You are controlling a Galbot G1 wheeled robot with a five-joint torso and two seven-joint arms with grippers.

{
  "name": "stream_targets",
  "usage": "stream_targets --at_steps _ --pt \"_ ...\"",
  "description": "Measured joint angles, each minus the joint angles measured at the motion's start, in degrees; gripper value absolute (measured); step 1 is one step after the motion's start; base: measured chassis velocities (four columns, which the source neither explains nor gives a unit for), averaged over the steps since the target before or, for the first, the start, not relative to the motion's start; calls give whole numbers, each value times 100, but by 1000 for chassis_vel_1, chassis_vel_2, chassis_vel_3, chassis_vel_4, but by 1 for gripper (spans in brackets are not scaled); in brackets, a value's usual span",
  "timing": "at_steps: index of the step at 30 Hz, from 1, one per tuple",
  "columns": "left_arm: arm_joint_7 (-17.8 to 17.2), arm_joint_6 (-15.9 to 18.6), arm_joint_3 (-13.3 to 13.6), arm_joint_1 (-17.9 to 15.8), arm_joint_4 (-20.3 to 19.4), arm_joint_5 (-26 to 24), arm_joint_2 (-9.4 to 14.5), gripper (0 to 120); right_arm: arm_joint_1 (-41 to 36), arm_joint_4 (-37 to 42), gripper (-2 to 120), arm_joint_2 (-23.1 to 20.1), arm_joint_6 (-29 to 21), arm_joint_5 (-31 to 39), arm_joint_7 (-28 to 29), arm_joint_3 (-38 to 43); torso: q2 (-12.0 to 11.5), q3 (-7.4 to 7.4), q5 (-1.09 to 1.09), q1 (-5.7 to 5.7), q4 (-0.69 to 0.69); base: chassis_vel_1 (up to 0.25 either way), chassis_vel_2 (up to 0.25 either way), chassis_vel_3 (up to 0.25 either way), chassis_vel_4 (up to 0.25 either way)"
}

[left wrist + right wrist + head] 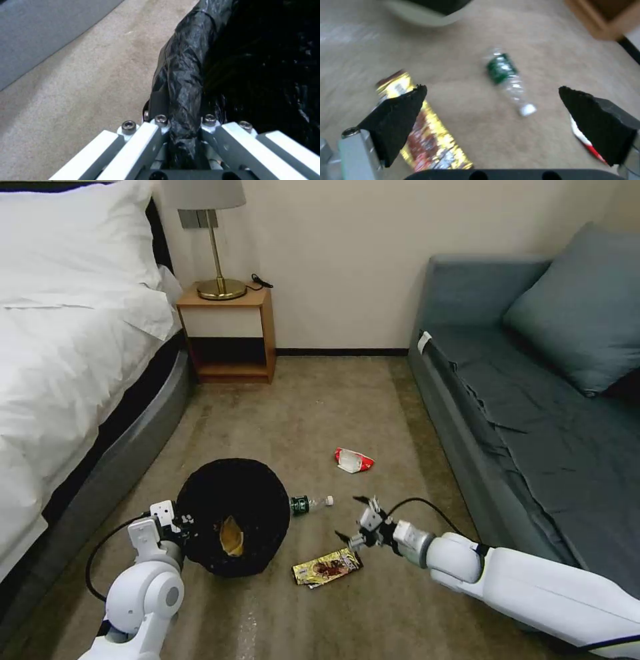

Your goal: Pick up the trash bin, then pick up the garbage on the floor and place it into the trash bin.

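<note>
The left arm reaches forward low on the robot's left, its wrist bent inward, and the left claw (179, 521) is clamped with one finger on each side of a rim. The right arm stretches in from the right, held above the floor, its right claw (355, 520) spread wide with nothing between the black fingertips (400, 110).

Scrap (231, 537) in trash bin (230, 513) — bottle (310, 504) just right, snack wrapper (327, 567) before it
</note>
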Motion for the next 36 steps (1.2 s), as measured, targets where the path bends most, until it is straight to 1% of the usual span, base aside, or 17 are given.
stream_targets --at_steps 1,5,6,10,11,16,17,20,25,32,36 --pt "0 0 0 0 0 0 0 3 0 0 100 0 0 0 0 0 0 0 0 0 0 0 0 0 0" --pt "-6 -2 -41 43 -42 2 -6 3 -34 -695 100 329 501 -443 -313 -293 0 0 0 0 0 0 0 0 0" --pt "-6 -2 -41 43 -42 2 -6 3 -34 -695 100 329 501 -443 -313 -293 0 0 0 0 0 0 0 0 0" --pt "-9 -7 -63 109 -82 2 -20 3 -83 -1366 100 637 809 -723 -416 -381 0 0 0 0 1 0 0 0 0" --pt "-9 -7 -63 109 -82 2 -20 3 -83 -1366 100 637 809 -723 -416 -381 0 0 0 0 1 0 0 0 0" --pt "-13 -13 -93 155 -124 3 -31 3 -154 -2378 100 1027 1266 -968 -477 -428 0 0 -1 0 0 0 0 0 0" --pt "-13 -13 -93 155 -124 3 -31 3 -154 -2378 100 1027 1266 -968 -477 -428 0 0 -1 0 0 0 0 0 0" --pt "-17 -15 -110 183 -132 3 -27 3 -176 -2897 100 1273 1468 -1105 -507 -377 0 0 0 0 1 0 0 0 0" --pt "-20 -31 -132 211 -146 2 -29 3 -184 -3210 100 1432 1574 -1137 -507 -297 0 0 0 0 0 0 0 0 0" --pt "-24 -59 -152 233 -146 2 -24 3 -198 -3380 100 1540 1632 -1140 -504 -268 0 0 -1 0 1 0 0 0 0" --pt "-25 -61 -147 235 -154 -4 -20 3 -255 -3711 100 1770 1808 -1220 -515 -200 0 0 -1 0 1 0 0 0 0"
